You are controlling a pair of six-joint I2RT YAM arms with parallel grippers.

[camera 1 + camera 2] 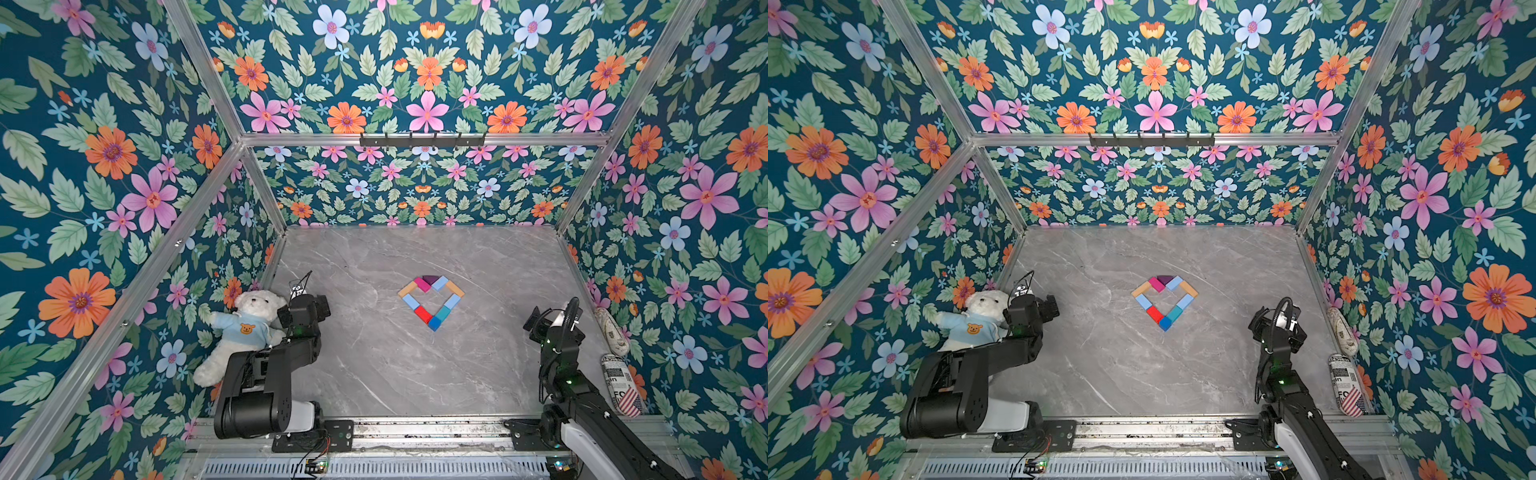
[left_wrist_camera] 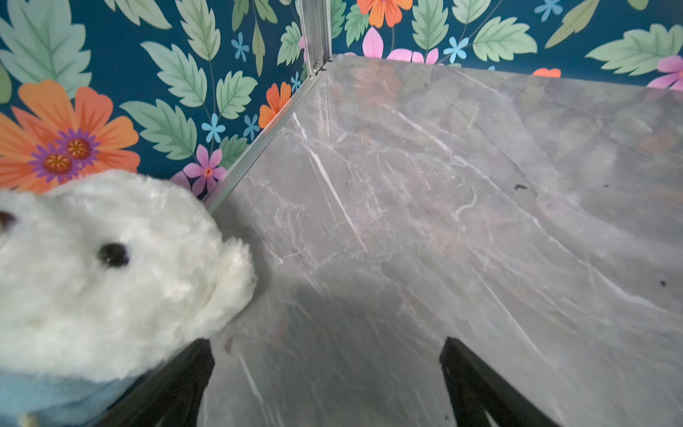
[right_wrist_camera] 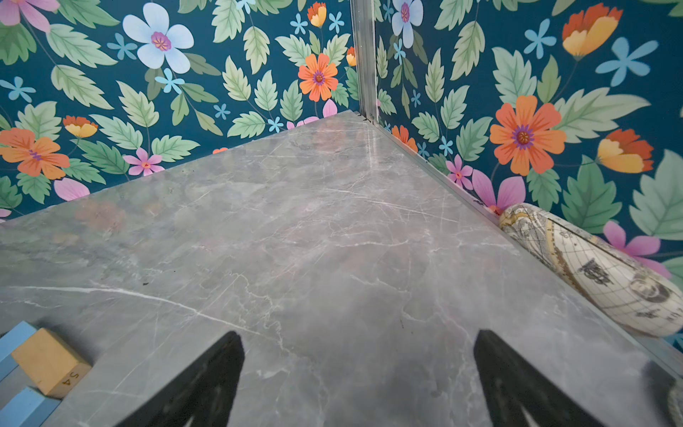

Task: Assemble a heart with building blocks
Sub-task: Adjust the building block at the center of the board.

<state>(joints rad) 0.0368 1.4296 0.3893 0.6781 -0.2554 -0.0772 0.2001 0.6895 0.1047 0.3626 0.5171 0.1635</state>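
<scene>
- Judging by its closed outline, the heart (image 1: pixel 431 302) looks finished; it lies mid-way across the table (image 1: pixel 374 374), well apart from both arms.
- Both the left gripper (image 2: pixel 329 344) and the right gripper (image 3: pixel 358 334) have jaws apart, empty.
- Any retreat should lift away, never sweeping across the blocks.
- No container holds blocks; two printed pouches (image 1: pixel 623 390) lie by the right wall, contents hidden.

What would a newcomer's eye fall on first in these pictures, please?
The loud floral wallpaper on every wall strikes first. Next comes the heart of coloured blocks, closed and alone in the middle of the grey marble table. A white teddy bear in a blue shirt sits against the left wall.
</scene>
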